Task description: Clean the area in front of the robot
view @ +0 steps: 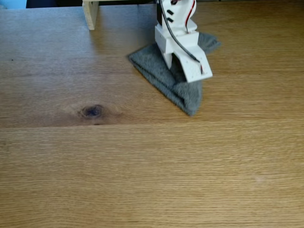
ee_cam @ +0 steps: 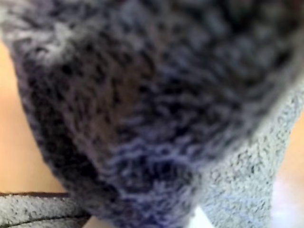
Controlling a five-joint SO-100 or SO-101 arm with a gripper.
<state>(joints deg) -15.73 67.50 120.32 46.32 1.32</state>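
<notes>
The robot (view: 176, 23), a small white arm with red and black wires, reaches down at the back of the oak tabletop (view: 152, 166). Its gripper (view: 183, 71) presses onto a grey terry cloth (view: 176, 90) that lies flat in a rough triangle, and a fold of cloth sits between the flat white plate and the other finger. In the wrist view the cloth (ee_cam: 156, 104) bulges up close and blurred, with bare table (ee_cam: 19, 142) at the left. The area in front of the robot carries a small pale smudge (view: 259, 179) near the front right.
A dark knot (view: 92, 111) marks the wood left of the cloth. A pale wooden post (view: 90, 14) stands at the back left. Plank seams run across the tabletop.
</notes>
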